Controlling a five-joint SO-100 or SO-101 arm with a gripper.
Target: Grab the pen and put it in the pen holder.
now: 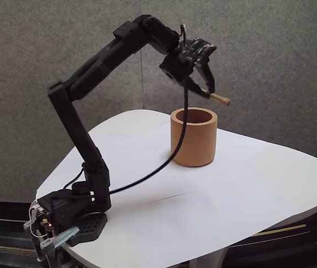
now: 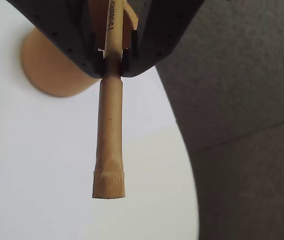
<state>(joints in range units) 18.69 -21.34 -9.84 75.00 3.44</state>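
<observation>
Gripper (image 1: 209, 89) up high w/ arm (image 1: 91, 72) raised, jaws closed tight on pen (image 1: 220, 99). In fixed view, pen end stuck out to the right past the fingertips, above and just right of pen holder (image 1: 194, 137), not touching it. Wrist view: pen (image 2: 109, 145) pinched btwn the two black fingers (image 2: 76, 35), shaft running down-frame to a slightly flared end; printed text near top, too cut off to read. Holder (image 2: 51, 70) partly hidden behind gripper. Holder stood upright on white worktop (image 1: 231, 201); black cable (image 1: 172, 156) draped in front of it.
</observation>
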